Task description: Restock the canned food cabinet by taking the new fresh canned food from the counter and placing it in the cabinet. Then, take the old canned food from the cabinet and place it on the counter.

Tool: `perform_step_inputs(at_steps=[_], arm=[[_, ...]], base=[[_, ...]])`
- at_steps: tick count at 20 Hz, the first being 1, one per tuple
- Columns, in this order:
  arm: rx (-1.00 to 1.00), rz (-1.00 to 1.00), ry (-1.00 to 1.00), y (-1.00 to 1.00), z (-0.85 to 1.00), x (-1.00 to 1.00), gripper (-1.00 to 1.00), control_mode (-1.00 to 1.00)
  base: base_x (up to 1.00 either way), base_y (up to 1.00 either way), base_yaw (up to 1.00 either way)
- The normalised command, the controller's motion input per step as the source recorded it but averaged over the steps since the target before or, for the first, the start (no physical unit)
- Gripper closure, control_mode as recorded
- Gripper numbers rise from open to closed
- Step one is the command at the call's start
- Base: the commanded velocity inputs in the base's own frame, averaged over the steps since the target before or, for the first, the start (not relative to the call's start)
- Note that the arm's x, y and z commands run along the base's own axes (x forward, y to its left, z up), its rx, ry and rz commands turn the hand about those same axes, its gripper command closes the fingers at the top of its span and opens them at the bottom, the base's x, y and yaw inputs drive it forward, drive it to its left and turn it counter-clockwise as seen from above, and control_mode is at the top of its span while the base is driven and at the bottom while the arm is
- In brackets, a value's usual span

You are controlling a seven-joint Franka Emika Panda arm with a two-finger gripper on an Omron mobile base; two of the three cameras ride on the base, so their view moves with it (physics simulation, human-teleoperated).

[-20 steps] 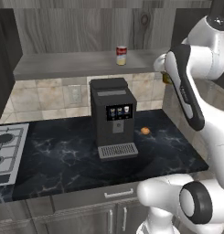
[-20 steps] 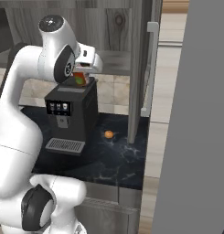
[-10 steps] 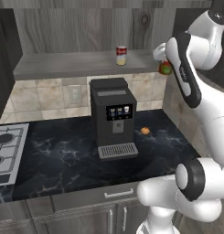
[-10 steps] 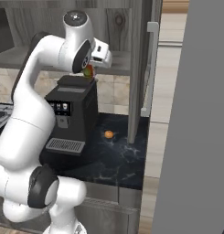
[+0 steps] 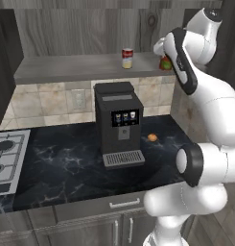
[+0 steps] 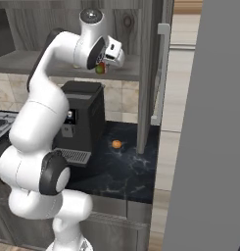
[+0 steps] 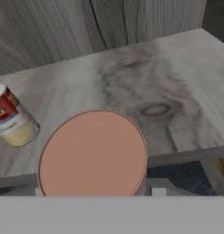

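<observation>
A white robot arm reaches up to the right end of the cabinet shelf, its tool closed around the new can, which stands upright with its pale lid facing the hand camera, at the shelf's front edge. The old can stands upright on the same shelf, apart to the tool's left near the middle. The shelf surface lies just under and beyond the held can, so setting it down likely means going slightly forward and down, long axis vertical.
</observation>
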Motion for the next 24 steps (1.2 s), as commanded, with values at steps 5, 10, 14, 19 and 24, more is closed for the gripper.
perform_step_inputs(at_steps=[5, 10, 14, 19, 24], arm=[[0.00, -0.03, -0.04, 0.00, -0.15, 0.74, 1.00, -1.00], [0.03, -0.04, -0.04, 0.00, -0.17, 0.75, 1.00, -1.00], [0.01, -0.04, -0.05, 0.00, -0.20, 0.71, 1.00, -1.00], [0.01, -0.04, -0.06, 0.00, -0.26, 0.65, -1.00, -1.00], [0.00, 0.00, -0.03, -0.06, -0.14, 0.21, -1.00, -1.00]], base=[[0.00, 0.00, 0.00], [0.00, 0.00, 0.00], [0.00, 0.00, 0.00], [0.00, 0.00, 0.00], [0.00, 0.00, 0.00]])
